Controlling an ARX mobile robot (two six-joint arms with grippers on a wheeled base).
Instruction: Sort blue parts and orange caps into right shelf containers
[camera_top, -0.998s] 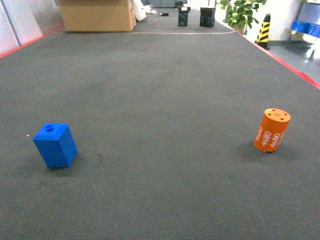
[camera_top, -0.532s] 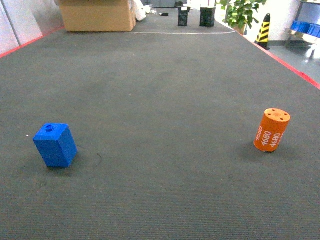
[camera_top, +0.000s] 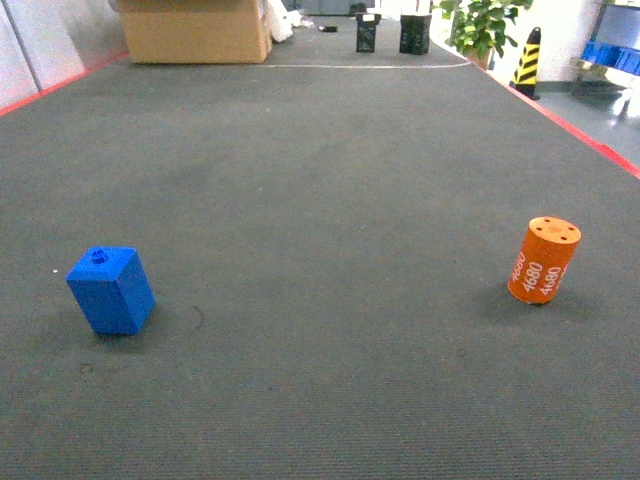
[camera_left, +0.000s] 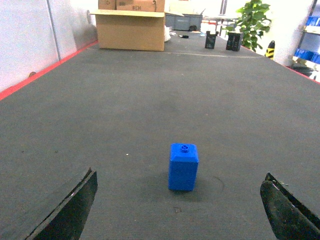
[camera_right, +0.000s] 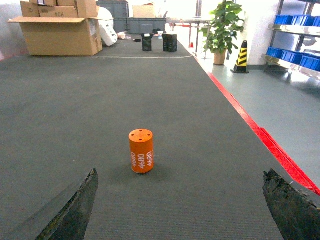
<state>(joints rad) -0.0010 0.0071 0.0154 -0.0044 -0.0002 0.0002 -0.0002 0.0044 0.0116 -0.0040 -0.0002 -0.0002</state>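
Observation:
A blue part (camera_top: 110, 290) stands on the dark mat at the left; the left wrist view has this blue part (camera_left: 183, 167) just ahead, centred between the jaws. My left gripper (camera_left: 180, 175) is open and holds nothing. An orange cap (camera_top: 543, 260) marked "4680" stands upright at the right. In the right wrist view this orange cap (camera_right: 141, 150) is ahead and left of centre. My right gripper (camera_right: 182, 172) is open and empty. Neither gripper shows in the head view. Blue containers (camera_right: 295, 55) sit on the right shelf (camera_right: 300, 31) far off to the right.
The mat's red edge (camera_right: 260, 132) runs along the right, with grey floor beyond. A cardboard box (camera_top: 195, 30) stands at the far end, with two black boxes (camera_top: 390, 33), a potted plant (camera_top: 482, 25) and a striped cone (camera_top: 527, 60).

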